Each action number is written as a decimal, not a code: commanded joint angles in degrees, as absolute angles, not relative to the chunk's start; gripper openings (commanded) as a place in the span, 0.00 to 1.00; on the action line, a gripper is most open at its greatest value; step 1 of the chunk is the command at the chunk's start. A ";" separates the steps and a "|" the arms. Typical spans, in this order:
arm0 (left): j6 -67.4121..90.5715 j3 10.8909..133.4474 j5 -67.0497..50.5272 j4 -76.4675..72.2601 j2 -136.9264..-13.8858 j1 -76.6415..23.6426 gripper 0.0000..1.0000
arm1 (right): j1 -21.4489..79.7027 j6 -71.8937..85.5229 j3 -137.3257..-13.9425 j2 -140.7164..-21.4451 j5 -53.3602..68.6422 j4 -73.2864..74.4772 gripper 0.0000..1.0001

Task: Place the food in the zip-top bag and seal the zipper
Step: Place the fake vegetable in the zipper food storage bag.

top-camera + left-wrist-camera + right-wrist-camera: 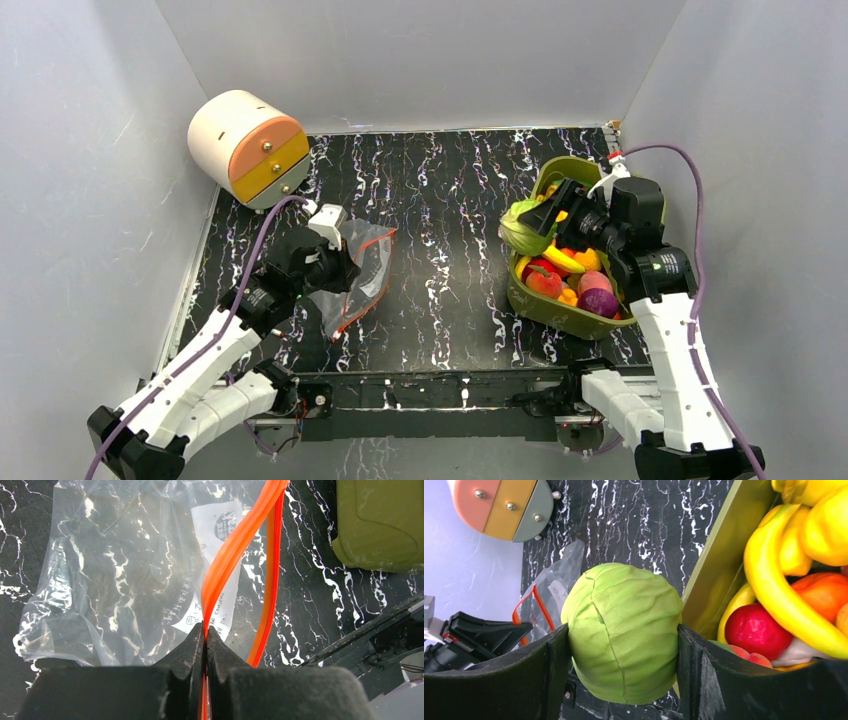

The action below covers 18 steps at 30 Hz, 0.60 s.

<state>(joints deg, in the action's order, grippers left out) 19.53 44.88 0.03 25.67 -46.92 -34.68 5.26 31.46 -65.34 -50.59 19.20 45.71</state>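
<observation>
Now you have two arms over one black marbled table [440,200], each with something in its jaws. Your left gripper [205,645] is pinched tight on one track of the orange zipper [235,545]. A second orange track runs just to the right of those jaws and apart from the first. The single clear zip-top bag [110,570] lies crumpled on the table, spreading ahead of the jaws and to their left.

Your right gripper [624,655] clamps one green cabbage [624,630], a pad pressed on either side of it. Just right of those jaws sits one olive tub [560,305]. It holds the remaining food: one long banana [774,580], a few red and pink fruits, one purple piece, and several yellow and orange pieces too crowded to count.

Your left arm reaches forward from its base at the near edge, elbow low, wrist turned toward the middle of the table. Your right arm rises from its base and folds leftward across the tub, holding the cabbage at the tub's left rim. One cream drum [245,145] with coloured drawer fronts stands well beyond the left jaws.
</observation>
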 commanded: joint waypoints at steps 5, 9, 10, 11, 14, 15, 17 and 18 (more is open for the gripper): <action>23.20 47.04 1.29 23.45 -47.27 -34.72 0.00 | 7.83 35.78 -62.40 -49.72 23.86 35.78 0.43; 25.05 46.44 1.58 23.27 -47.88 -34.72 0.00 | 14.71 34.43 -61.76 -53.20 19.89 34.00 0.44; 25.53 46.18 1.58 23.03 -47.85 -34.72 0.00 | 17.13 34.22 -62.12 -54.03 18.16 33.87 0.45; 25.94 45.75 1.51 22.76 -47.77 -34.72 0.00 | 19.94 34.57 -62.33 -54.93 16.89 33.05 0.45; 26.82 45.43 1.48 22.59 -47.41 -34.76 0.00 | 28.33 36.17 -63.63 -57.25 12.84 30.59 0.45; 27.07 45.24 1.49 22.50 -47.41 -34.77 0.00 | 30.67 36.63 -64.15 -57.95 11.45 30.03 0.45; 27.45 45.02 1.41 22.02 -47.42 -34.79 0.00 | 34.55 38.09 -64.63 -59.01 10.20 28.33 0.45; 27.58 45.08 1.26 21.86 -47.44 -34.77 0.00 | 36.19 39.13 -64.31 -59.39 10.65 26.70 0.45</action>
